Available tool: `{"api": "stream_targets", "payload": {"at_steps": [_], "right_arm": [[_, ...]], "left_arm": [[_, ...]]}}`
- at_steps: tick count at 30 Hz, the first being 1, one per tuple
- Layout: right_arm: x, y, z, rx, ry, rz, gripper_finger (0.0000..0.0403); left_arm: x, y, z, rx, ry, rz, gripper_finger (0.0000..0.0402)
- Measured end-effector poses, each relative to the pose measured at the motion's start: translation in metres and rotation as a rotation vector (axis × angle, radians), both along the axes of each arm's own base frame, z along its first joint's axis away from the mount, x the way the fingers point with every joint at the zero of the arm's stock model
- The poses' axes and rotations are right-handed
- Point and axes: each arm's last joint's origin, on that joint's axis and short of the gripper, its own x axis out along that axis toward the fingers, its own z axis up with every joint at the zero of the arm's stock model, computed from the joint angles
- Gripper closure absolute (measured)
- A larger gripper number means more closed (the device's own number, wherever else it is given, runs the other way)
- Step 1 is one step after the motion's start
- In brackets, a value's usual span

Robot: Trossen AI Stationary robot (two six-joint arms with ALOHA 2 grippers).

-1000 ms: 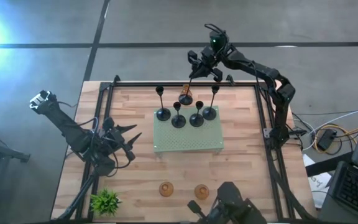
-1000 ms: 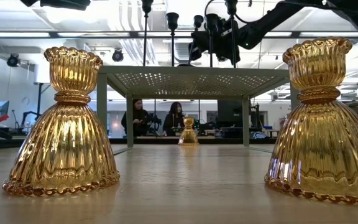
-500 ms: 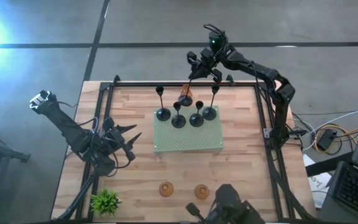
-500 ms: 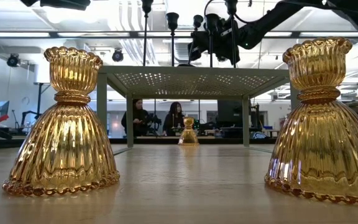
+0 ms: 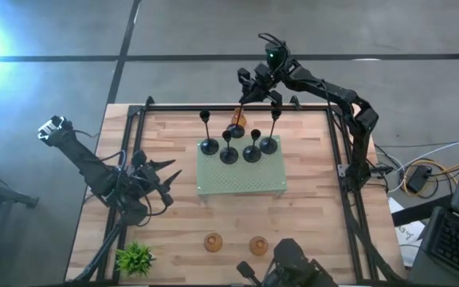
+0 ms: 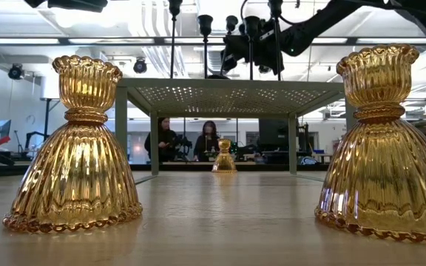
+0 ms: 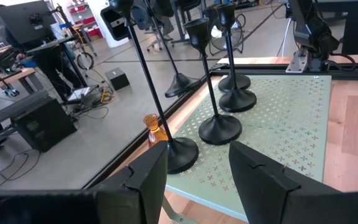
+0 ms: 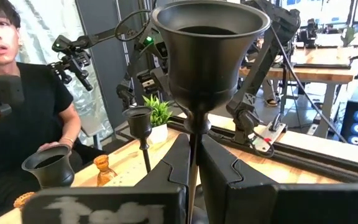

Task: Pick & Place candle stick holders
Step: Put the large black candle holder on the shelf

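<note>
Over the far rim of the table in the high view, at about one o'clock from the table's centre, the right gripper [image 5: 249,89] pinches the thin stem of a black candle stick holder [image 5: 244,104] carried above the far end of the green perforated riser [image 5: 241,183]. Four black holders stand on that riser: one at its ten o'clock corner [image 5: 208,146], two side by side at its far middle [image 5: 229,155] [image 5: 252,153], and one toward two o'clock [image 5: 268,144]. An amber holder [image 5: 235,129] sits on the wood just beyond the riser's far edge, at twelve o'clock. Two more amber holders [image 5: 213,241] [image 5: 258,245] stand on the near boards at six o'clock, apart from each other. A small green plant [image 5: 135,257] sits at the seven o'clock corner. The left gripper [image 5: 164,185] hovers at nine o'clock beside the riser, fingers spread and holding nothing.

From the low view, the two near amber holders [image 6: 78,151] [image 6: 380,148] fill the sides, the third amber one [image 6: 224,158] shows small under the riser [image 6: 220,96], and two people [image 6: 187,140] sit beyond.

Through the left wrist view, the spread fingers [image 7: 143,180] frame the black holders' domed bases on the riser [image 7: 291,112].

Through the right wrist view, the fingers [image 8: 180,160] close on the stem below the held holder's cup [image 8: 209,46]; a person [image 8: 23,118] sits behind. No legible writing shows anywhere.
</note>
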Motion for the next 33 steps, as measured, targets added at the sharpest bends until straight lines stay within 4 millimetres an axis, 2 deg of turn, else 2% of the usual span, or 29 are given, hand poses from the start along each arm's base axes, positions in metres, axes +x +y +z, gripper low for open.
{"api": "stream_targets", "payload": {"at_steps": [11, 19, 33], "right_arm": [[-0.006, 0.006, -0.016, -0.014, 0.068, -0.07, 0.0392], [-0.018, 0.018, -0.008, -0.126, 0.073, -0.12, 0.0392], [-0.007, 0.03, -0.009, -0.176, 0.106, -0.147, 0.0392]], "left_arm": [[0.0, 0.0, 0.0, 0.0, 0.0, 0.001, 0.0225], [0.0, 0.0, 0.0, 0.0, 0.0, 0.001, 0.0225], [0.0, 0.0, 0.0, 0.0, 0.0, 0.001, 0.0225]]}}
